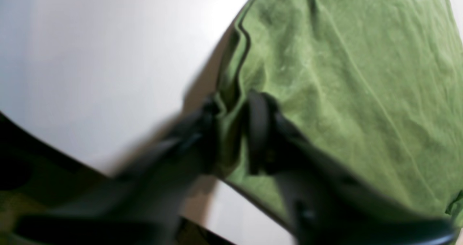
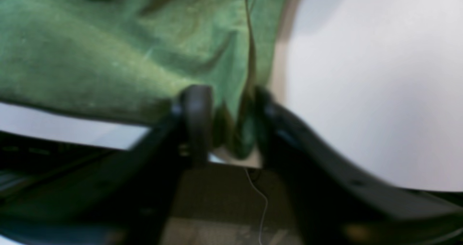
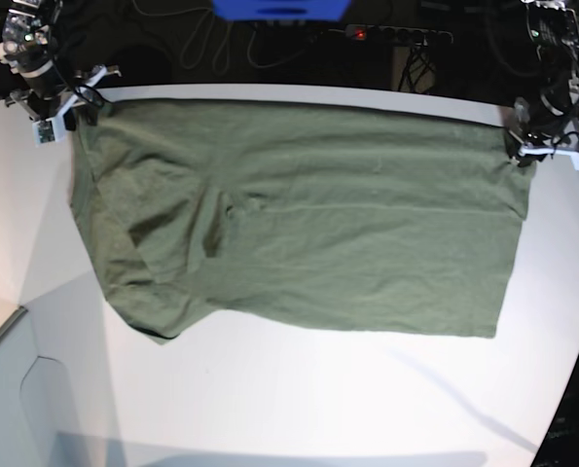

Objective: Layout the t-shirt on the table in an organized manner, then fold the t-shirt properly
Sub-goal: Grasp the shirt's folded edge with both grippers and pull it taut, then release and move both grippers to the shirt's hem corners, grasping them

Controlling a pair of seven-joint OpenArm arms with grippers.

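Across the base view from left to right: the right gripper point(image 3: 80, 105) sits at the shirt's ten-o'clock corner, the t-shirt point(image 3: 308, 219) lies spread over the far half of the table point(image 3: 299, 399), and the left gripper point(image 3: 518, 146) is at its two-o'clock corner. That overhead picture alone gives the whole outline: a wide olive sheet, straight along the far edge, bunched into soft folds toward eight o'clock, flat and nearly square on the right. It is too small to show the jaws; the wrist cameras do that. In the right wrist view the right gripper point(image 2: 228, 124) has its dark, rounded fingers point(image 2: 195, 115) standing apart with a pinched tuck of t-shirt point(image 2: 108, 57) hem between them; whether they press it I cannot tell, as the picture is blurred. The left wrist view shows the left gripper point(image 1: 233, 129) likewise, black fingers point(image 1: 258, 129) on either side of a doubled cloth edge, grip uncertain. Here the t-shirt point(image 1: 343, 75) looks finely creased and matte, the table point(image 1: 108, 64) smooth and white with a curved rim.
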